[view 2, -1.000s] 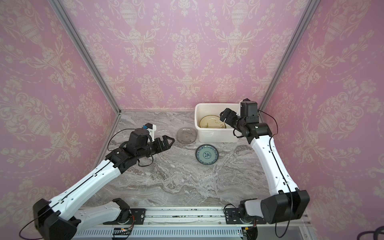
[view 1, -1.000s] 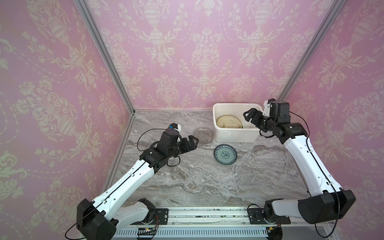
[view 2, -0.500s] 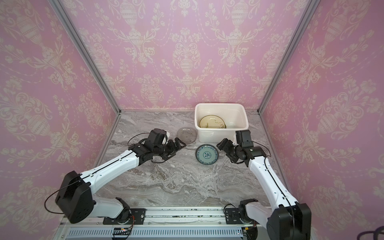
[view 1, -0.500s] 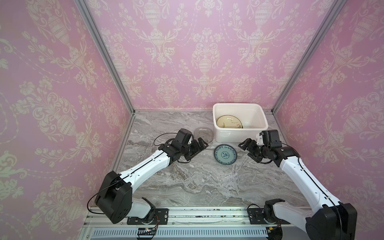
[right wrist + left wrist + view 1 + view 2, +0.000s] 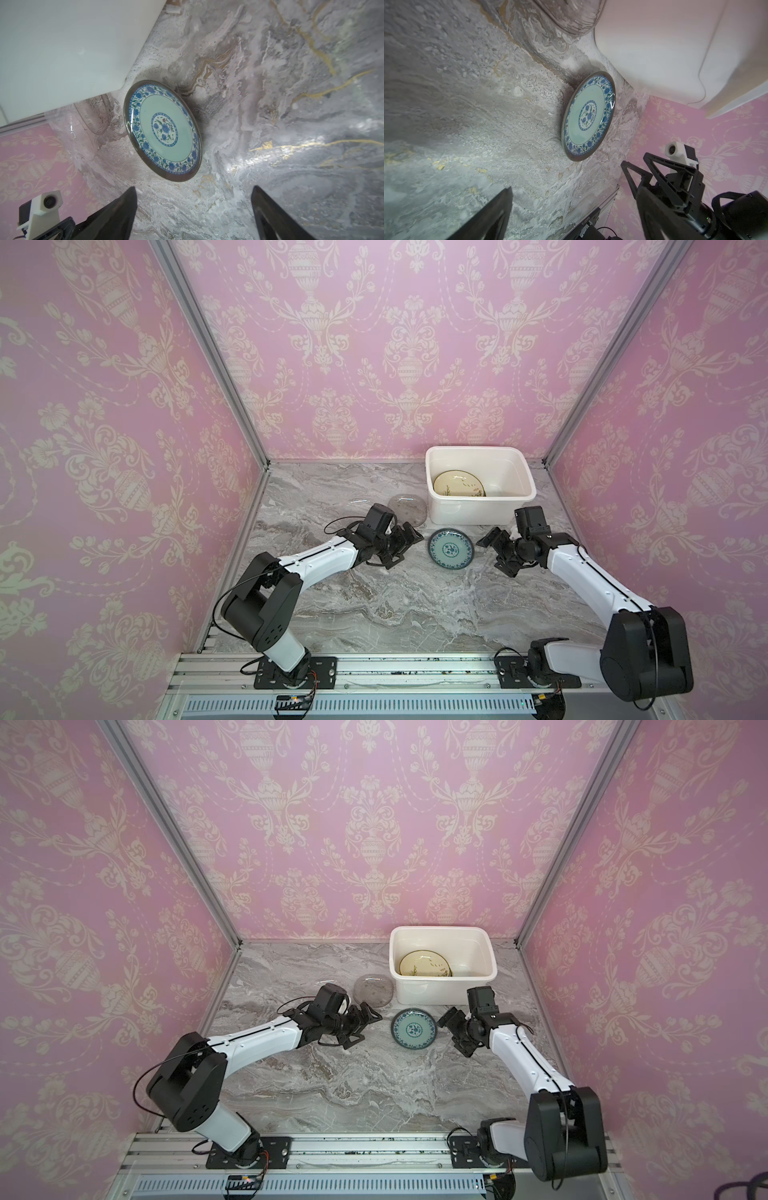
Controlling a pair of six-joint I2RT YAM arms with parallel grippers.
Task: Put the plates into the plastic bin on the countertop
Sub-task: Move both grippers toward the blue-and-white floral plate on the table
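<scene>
A teal patterned plate lies flat on the countertop just in front of the plastic bin. A cream plate lies inside the bin. A clear glass plate sits left of the bin. My left gripper is open, low on the teal plate's left. My right gripper is open on its right. Neither touches the plate, and both are empty.
A second faint clear glass plate lies behind my left wrist, partly hidden. Pink patterned walls close the counter on three sides. The aluminium rail with both arm bases runs along the front edge.
My right gripper has left the bin and come down to the counter, right of the teal plate. My left gripper has dropped and slid right towards the plate.
</scene>
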